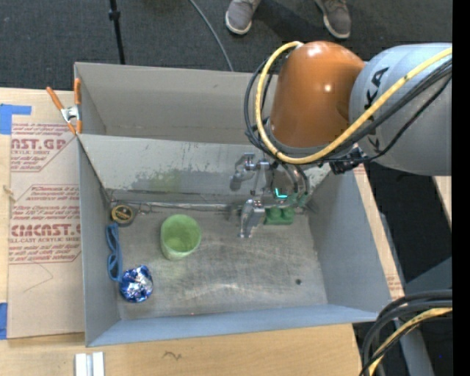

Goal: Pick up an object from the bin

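As the arm (400, 103) leans in from the right, its tool (247, 194) hangs spread wide over the bin (161, 103).

Robot lab.
A big robot arm (411, 95) hangs over a metal bin (169, 95); someone's shoes (241, 15) stand on dark carpet (169, 37) beyond.

The gripper (242, 204) hung to the right of the green cup (180, 235) in the bin (220, 150), its fingers spread with nothing between them. Left of the cup lay a brass disc (122, 214) and a blue loop (111, 253). Lower left of the cup lay a blue ball (136, 284).
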`<state>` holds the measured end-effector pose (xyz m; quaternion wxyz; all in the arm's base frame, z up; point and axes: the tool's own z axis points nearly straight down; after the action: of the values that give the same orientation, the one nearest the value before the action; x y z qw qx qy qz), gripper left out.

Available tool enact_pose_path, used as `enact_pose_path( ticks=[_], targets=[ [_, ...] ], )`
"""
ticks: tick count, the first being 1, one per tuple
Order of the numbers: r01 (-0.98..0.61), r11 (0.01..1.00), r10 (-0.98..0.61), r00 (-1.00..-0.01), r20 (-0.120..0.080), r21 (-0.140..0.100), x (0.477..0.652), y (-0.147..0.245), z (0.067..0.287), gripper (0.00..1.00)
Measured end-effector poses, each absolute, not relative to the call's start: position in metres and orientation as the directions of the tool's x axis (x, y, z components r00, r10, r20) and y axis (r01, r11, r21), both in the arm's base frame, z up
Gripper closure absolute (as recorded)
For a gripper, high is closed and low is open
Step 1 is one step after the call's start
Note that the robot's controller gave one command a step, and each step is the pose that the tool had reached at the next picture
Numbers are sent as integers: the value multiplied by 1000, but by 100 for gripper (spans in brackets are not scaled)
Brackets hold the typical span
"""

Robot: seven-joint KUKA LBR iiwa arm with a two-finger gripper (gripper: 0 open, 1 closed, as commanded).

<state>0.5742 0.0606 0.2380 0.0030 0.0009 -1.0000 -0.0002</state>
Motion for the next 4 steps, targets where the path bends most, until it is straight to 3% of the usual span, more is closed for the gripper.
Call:
enact_pose_path(
  ticks=[1,2,3,4],
  targets=[
    [-247,969,-247,-969,-5,0,511,157,70,0],
    [-472,881,-472,-881,-4,-1,545,129,100,0],
    [-597,803,-597,-803,-4,0,560,145,100,0],
    [-591,806,-591,-806,-12,4,590,144,75,0]
  ],
)
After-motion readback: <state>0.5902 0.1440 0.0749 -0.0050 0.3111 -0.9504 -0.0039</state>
